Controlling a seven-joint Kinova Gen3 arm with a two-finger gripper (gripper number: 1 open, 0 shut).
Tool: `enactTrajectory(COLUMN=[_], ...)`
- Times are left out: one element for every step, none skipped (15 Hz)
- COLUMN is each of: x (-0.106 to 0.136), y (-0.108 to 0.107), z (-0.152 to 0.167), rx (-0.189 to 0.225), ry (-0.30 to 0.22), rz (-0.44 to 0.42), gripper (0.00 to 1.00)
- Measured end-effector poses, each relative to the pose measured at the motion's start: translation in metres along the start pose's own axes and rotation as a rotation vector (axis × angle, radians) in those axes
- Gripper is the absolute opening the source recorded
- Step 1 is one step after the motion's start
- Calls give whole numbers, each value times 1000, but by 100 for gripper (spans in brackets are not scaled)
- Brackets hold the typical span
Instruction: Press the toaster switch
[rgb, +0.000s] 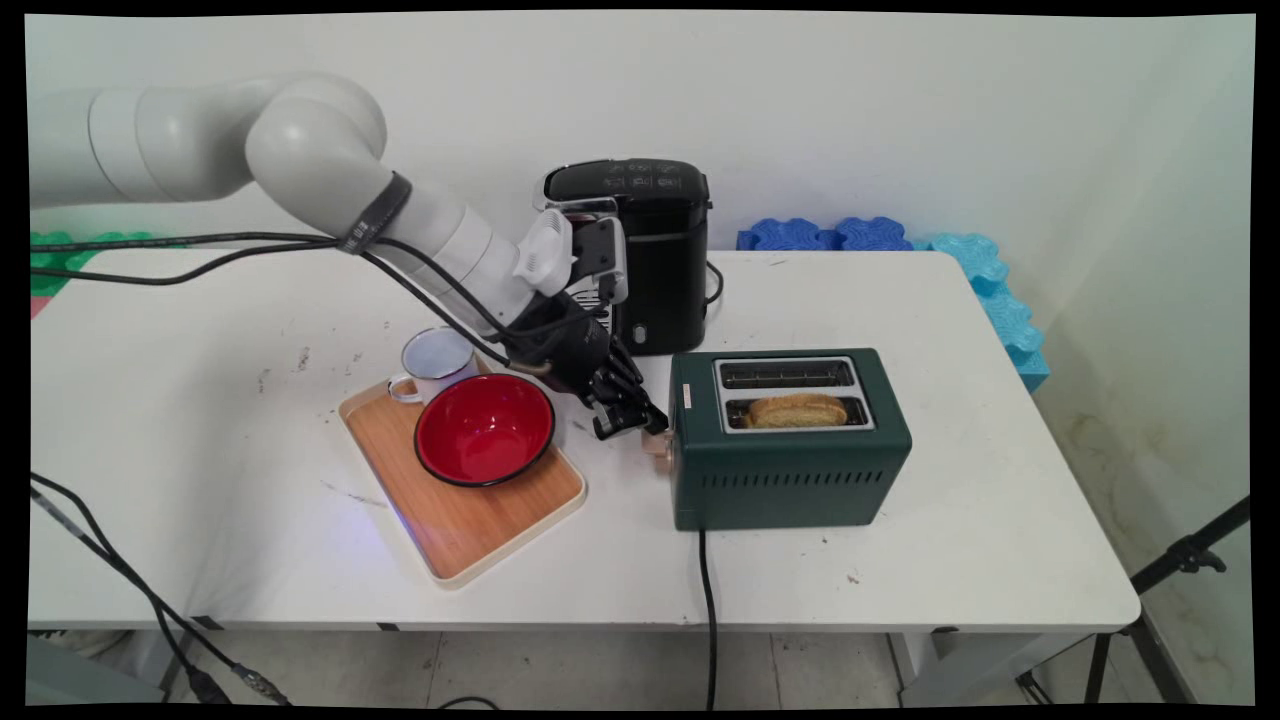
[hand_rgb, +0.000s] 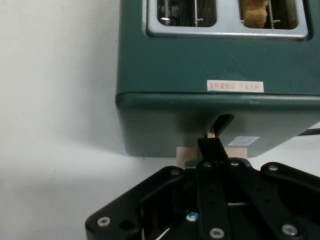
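The black two-finger gripper (rgb: 640, 428), fingers drawn together, presses on the pale wooden lever (rgb: 657, 447) at the end of the dark green two-slot toaster (rgb: 790, 470); whether it actually pinches the lever is unclear. A white table (rgb: 950, 520) stands before a white wall. A bread slice (rgb: 797, 410) sits in the toaster's near slot; an empty red bowl (rgb: 484, 428) and a white enamel mug (rgb: 436, 362) sit on a wooden tray (rgb: 470, 525).

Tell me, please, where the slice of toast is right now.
In the main view, the golden-brown slice of toast sits in the near slot of the dark green metal toaster, right of the table's middle.

Toaster lever (hand_rgb: 189, 152) — mostly hidden behind tool (hand_rgb: 212, 145).
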Motion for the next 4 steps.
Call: enactTrajectory(x=[-1,-2,-3,-4], y=[0,0,0,0], z=[1,2,2,3], rx=[0,1,1,1], ry=[2,4,5,7], rz=[-2,-4,-5,-6], gripper=[0,0,0,0])
